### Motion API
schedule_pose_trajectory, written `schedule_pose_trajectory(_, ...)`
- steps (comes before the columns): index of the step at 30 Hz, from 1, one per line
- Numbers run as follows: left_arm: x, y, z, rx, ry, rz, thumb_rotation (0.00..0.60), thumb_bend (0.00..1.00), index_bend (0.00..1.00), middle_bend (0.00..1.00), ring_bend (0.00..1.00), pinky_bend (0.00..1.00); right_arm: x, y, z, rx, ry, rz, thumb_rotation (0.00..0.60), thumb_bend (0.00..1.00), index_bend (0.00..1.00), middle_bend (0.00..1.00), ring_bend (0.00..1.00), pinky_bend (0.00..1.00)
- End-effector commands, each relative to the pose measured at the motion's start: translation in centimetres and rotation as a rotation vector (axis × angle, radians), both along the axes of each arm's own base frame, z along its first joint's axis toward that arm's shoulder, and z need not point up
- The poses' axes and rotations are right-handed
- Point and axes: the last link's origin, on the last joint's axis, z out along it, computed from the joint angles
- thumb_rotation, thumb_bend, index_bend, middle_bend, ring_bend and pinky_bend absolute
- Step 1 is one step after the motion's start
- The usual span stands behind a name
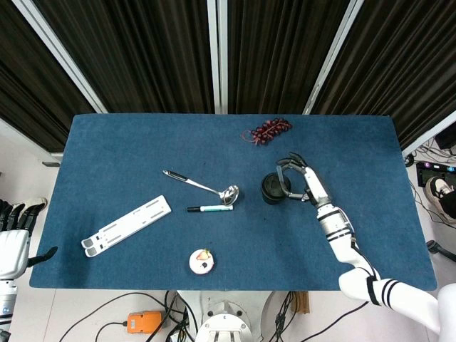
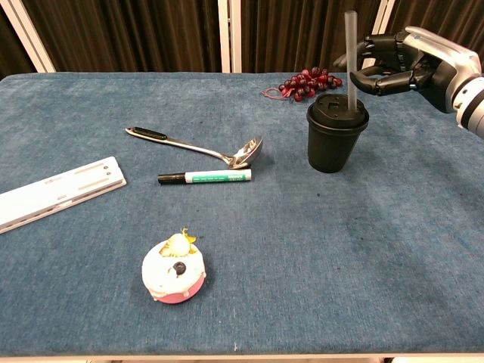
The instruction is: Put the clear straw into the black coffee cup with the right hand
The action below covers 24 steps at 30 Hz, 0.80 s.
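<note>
Clear straw point(image 2: 351, 53) standing upright in the lid of the black coffee cup point(image 2: 336, 136), rising well above it. Cup upright on the blue table point(image 2: 318, 272), right of centre. Right hand point(image 2: 393, 64) just right of the straw's upper part, fingers curled around the straw, touching it; seen from above, same hand point(image 1: 299, 178) arched beside the cup point(image 1: 272, 189).

Far behind the cup, bunch of dark red grapes point(image 2: 306, 82) near the table's far edge. Left of the cup, metal ladle point(image 2: 200, 147) lying with bowl toward the cup, dark handle pointing far left. Just nearer than the ladle, marker pen point(image 2: 206, 177) with black cap and green label, lying flat. Further left, flat white stand point(image 2: 57, 190) lying at an angle. Near edge, centre-left, small pink-and-white cupcake point(image 2: 175, 270) with yellow topping.

Left hand point(image 1: 16, 231) off the table's left side, fingers spread, grasping nothing.
</note>
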Motion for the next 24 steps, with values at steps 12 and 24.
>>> schedule_pose_trajectory(12,0.1,0.2,0.1,0.001,0.000,-0.008,0.600,0.08,0.13,0.14,0.07,0.01,-3.8,3.3,9.2,-0.252,0.267,0.037,0.600,0.60,0.26,0.28,0.05,0.11)
schedule_pose_trajectory(24,0.2,0.5,-0.2,-0.002,-0.012,-0.015,0.600,0.08,0.13,0.14,0.07,0.01,-10.0,14.0,17.0,-0.332,0.739,-0.155,0.600,0.58,0.14,0.21,0.01,0.10)
